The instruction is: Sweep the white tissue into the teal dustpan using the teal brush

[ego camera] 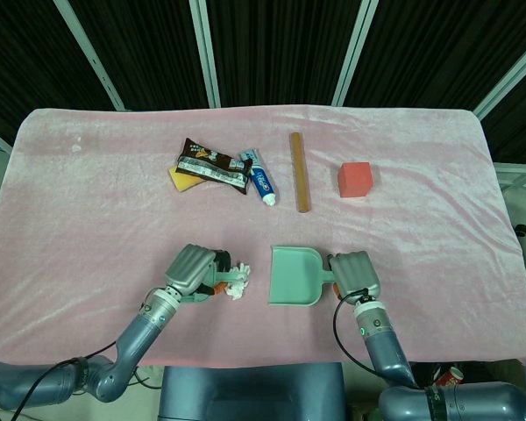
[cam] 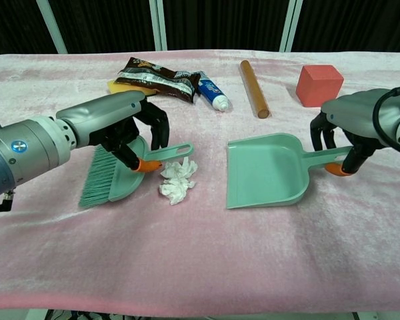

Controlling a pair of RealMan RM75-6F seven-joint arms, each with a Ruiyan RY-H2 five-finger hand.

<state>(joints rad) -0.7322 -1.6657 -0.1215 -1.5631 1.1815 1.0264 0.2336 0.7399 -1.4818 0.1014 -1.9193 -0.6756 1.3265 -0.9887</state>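
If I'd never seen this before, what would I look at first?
Probably the left hand holding the teal brush tilted up off the pink cloth, right beside the crumpled white tissue near the front middle. Across from it the right hand grips the handle of the teal dustpan, whose open mouth faces the tissue. Further back, a red cube stands out.

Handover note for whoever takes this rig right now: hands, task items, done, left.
Left robot hand: grips the teal brush, lifted and tilted, bristles down-left, handle over the tissue.
Right robot hand: holds the teal dustpan by its handle, mouth facing the tissue.
White tissue: on the pink cloth between brush and pan, not yet in it.
Done: both tools grasped.
Left: sweep the tissue into the pan.
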